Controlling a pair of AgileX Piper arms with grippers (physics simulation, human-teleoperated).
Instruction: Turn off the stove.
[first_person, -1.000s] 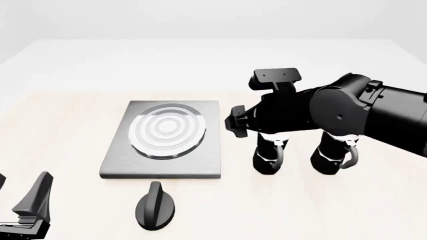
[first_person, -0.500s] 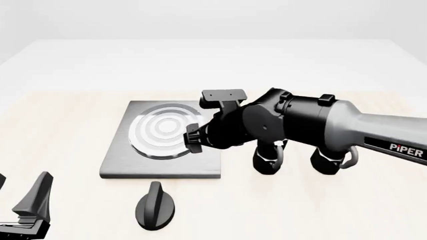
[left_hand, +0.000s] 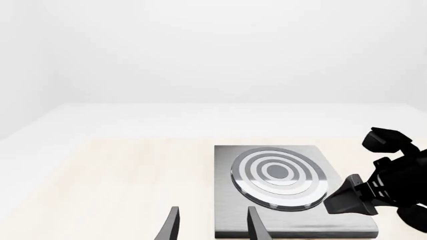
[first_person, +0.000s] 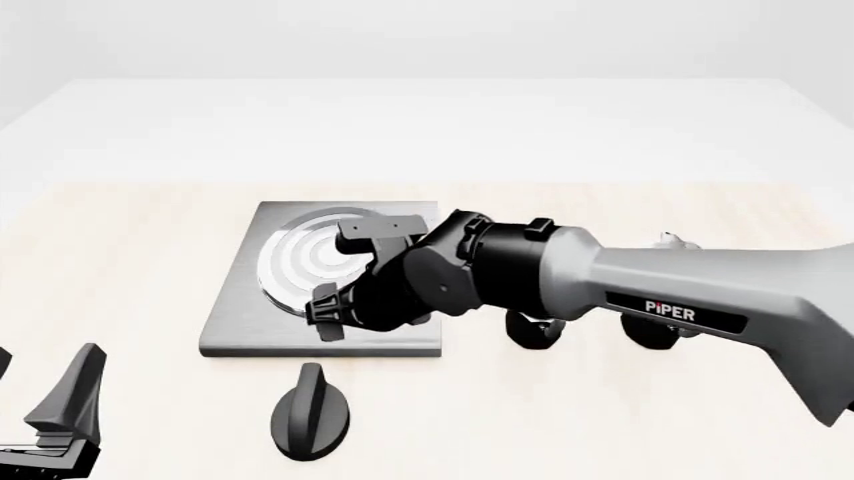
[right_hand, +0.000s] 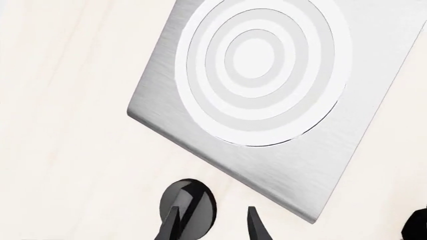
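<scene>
The stove is a flat grey metal slab (first_person: 234, 325) with a silver ring burner (first_person: 296, 258). Its separate black ridged knob (first_person: 310, 412) lies on the table in front of the slab. My right gripper (first_person: 324, 316) hovers over the slab's front edge, above and behind the knob. In the right wrist view its open, empty fingers (right_hand: 212, 227) frame the knob (right_hand: 188, 205), with the slab (right_hand: 287, 175) and burner (right_hand: 260, 70) beyond. My left gripper (first_person: 38, 388) rests at the front left, open and empty. Its wrist view (left_hand: 212, 226) shows the slab (left_hand: 230, 220) and the right gripper (left_hand: 347, 197).
Two black moka pots stand right of the stove, mostly hidden behind my right arm; only the bottom of one (first_person: 534, 332) and the top and bottom of the other (first_person: 650, 335) show. The light wooden table (first_person: 120, 250) extends left of the stove.
My right arm has swung left from beside the moka pots, across the stove, to its front edge near the knob. The left arm and the knob have not moved.
</scene>
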